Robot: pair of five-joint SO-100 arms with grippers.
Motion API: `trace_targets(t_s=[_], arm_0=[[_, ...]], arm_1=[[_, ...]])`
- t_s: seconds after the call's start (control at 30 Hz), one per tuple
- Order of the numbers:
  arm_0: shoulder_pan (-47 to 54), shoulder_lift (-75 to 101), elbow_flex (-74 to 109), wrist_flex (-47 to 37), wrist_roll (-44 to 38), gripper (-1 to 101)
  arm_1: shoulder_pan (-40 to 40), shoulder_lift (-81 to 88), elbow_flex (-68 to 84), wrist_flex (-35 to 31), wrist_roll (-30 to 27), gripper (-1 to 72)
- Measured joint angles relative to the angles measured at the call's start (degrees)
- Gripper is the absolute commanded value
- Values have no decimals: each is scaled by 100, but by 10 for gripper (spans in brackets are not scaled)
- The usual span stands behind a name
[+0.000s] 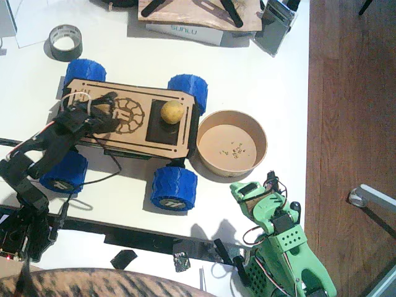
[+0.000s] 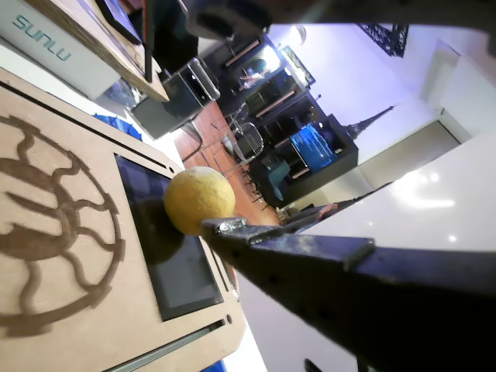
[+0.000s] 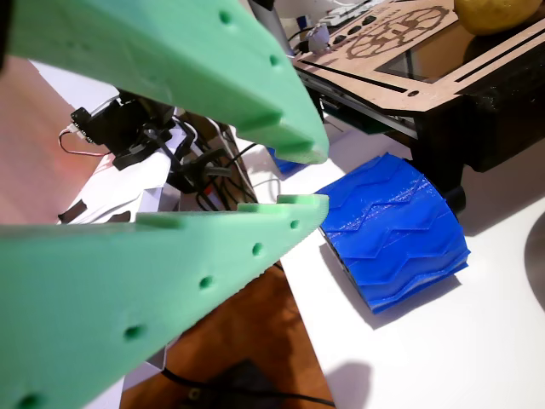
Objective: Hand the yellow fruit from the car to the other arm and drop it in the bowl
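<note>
The fruit [image 1: 172,112] sits on the black panel [image 1: 169,121] of the car [image 1: 127,117], near the deck's right end, with nothing gripping it. The car stands mid-table on blue wheels [image 1: 174,187], and the bowl [image 1: 231,143] rests just beside its right end, holding only a few crumbs. The left gripper [image 1: 102,106], black, reaches over the deck's left part above the gear emblem [image 1: 127,115], well short of the fruit; in a wrist view one dark finger [image 2: 310,256] points its tip at the fruit [image 2: 199,200], but the other jaw is hidden, so I cannot tell how wide it stands. The right gripper [image 1: 247,193], green, waits near the table's front edge below the bowl; in a wrist view its fingers [image 3: 281,217] are nearly together with a thin gap at the tips and nothing between them. A tape roll [image 1: 65,41] lies at the far left corner and a white box [image 1: 185,32] along the far edge. A blurred striped shape fills the bottom edge of the fixed view.
</note>
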Motion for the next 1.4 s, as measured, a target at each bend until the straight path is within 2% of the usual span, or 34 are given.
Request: trace_targets(t_s=[0.6,1.17,1.4], arm_0=[[817,-2944,-3937,861,-18,313],[835,-3744,-4184,826,-360,317],[835,-4087,-4184,369,-360,333]], arm_1=[[-62,0,0,0,0,0],[-88,0,0,0,35,0],[-88,0,0,35,35,0]])
